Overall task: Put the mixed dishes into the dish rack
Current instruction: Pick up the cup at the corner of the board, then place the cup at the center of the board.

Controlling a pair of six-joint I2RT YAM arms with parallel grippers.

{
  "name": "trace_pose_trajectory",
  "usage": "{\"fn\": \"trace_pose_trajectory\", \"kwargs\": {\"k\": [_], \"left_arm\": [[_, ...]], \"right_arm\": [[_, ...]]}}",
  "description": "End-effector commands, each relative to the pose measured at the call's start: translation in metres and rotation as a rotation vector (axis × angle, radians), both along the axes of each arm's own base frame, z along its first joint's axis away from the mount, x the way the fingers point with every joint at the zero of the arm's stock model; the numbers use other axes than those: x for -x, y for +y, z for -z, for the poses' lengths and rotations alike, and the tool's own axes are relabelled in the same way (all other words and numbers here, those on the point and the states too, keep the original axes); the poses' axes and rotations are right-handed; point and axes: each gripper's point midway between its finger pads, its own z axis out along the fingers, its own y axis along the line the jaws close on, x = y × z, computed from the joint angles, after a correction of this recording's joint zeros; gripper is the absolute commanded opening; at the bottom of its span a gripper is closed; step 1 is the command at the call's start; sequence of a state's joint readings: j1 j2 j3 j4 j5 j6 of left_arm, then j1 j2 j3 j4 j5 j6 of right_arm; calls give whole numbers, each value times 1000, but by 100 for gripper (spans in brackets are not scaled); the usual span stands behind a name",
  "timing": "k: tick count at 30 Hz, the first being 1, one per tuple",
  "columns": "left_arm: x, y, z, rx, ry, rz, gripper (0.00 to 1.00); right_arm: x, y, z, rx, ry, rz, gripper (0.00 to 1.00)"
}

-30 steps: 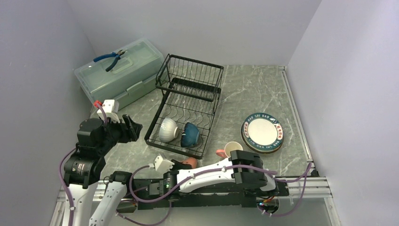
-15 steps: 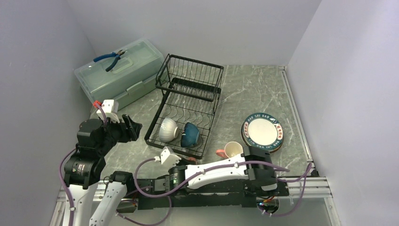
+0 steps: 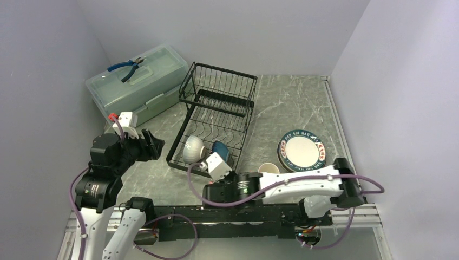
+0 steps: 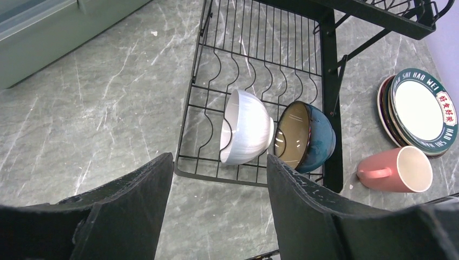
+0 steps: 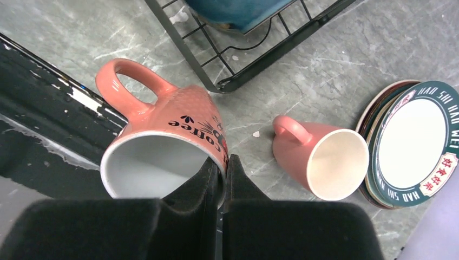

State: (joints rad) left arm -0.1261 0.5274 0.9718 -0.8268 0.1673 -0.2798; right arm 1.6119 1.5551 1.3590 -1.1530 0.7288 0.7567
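Observation:
My right gripper (image 5: 222, 160) is shut on the rim of a pink mug (image 5: 162, 122) with black "coffee" lettering, one finger inside it and one outside. The mug is tilted beside the front corner of the black wire dish rack (image 3: 216, 116). A second pink mug (image 3: 267, 171) stands upright on the table, next to a stack of plates (image 3: 302, 153) topped by a white plate with a teal lettered rim. A white bowl (image 4: 246, 134) and a teal bowl (image 4: 306, 135) stand on edge in the rack. My left gripper (image 4: 219, 162) hangs open and empty, left of the rack.
A translucent pale green lidded box (image 3: 138, 81) with blue-handled pliers (image 3: 127, 67) on it stands at the back left. Grey walls close in the table on three sides. The arms' black base rail (image 3: 233, 216) runs along the near edge.
The right jaws have closed on the mug's rim. The right arm has swung, its elbow going right and its wrist moving up towards the rack's front. The left arm barely moved.

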Motion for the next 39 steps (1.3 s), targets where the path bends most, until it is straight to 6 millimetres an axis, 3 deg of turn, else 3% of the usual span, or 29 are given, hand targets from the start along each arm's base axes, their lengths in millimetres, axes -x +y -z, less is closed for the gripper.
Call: {"fn": "trace_pose_trajectory", "kwargs": {"k": [1,15,22,29,39], "left_arm": [[-6,-6,-23,26,-61,26,69],[-18,-12,-24,10,-28,59,69],[-30,-17,-28,9,-14,86,69],[-45,-26,-29,19,15,123,69],[-62,-34,-21,18,90,162,68]], "right_arm": [[-8,-8,-28,-132,17,27,0],[-64,-85,-89,-255,-32,241,0],[-98,-107,-98,-284,-29,335,0],[-134,-121,-91,-308,16,390,0],[-164,-135,-42,-325,174,444,0]]}}
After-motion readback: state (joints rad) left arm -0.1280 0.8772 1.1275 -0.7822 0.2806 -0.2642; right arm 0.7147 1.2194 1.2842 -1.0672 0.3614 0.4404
